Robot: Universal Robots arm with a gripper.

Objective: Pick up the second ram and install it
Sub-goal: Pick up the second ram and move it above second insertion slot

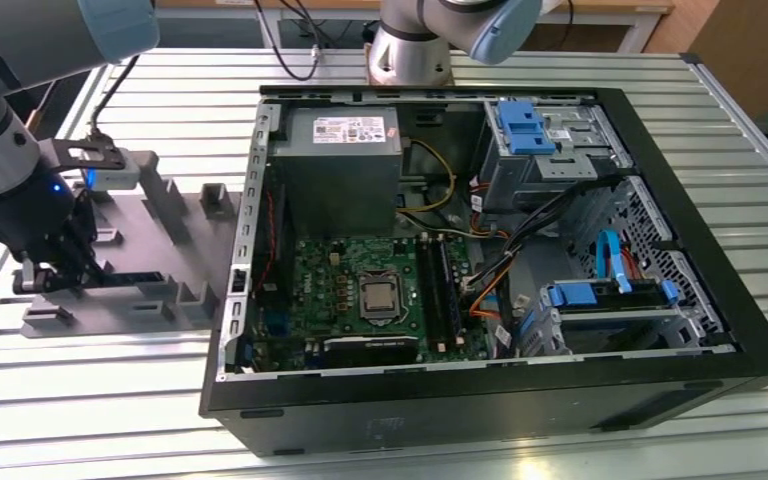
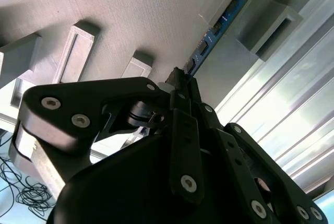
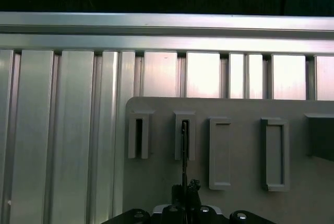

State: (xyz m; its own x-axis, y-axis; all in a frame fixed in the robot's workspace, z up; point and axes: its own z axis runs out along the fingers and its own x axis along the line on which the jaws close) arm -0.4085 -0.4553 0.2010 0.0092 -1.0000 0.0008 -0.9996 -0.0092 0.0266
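gripper fingers pinched on second ram; ram on edge; long axis along holder tray

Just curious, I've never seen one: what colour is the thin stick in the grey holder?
The stick is blue, clearest in the second wrist view.

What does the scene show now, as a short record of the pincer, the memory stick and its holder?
pincer: shut on the middle of the memory stick
memory stick: blue, on edge in a slot of the holder tray
holder tray: grey, on the metal table, at the exterior view's left of the open computer case
task state: stick not yet lifted out
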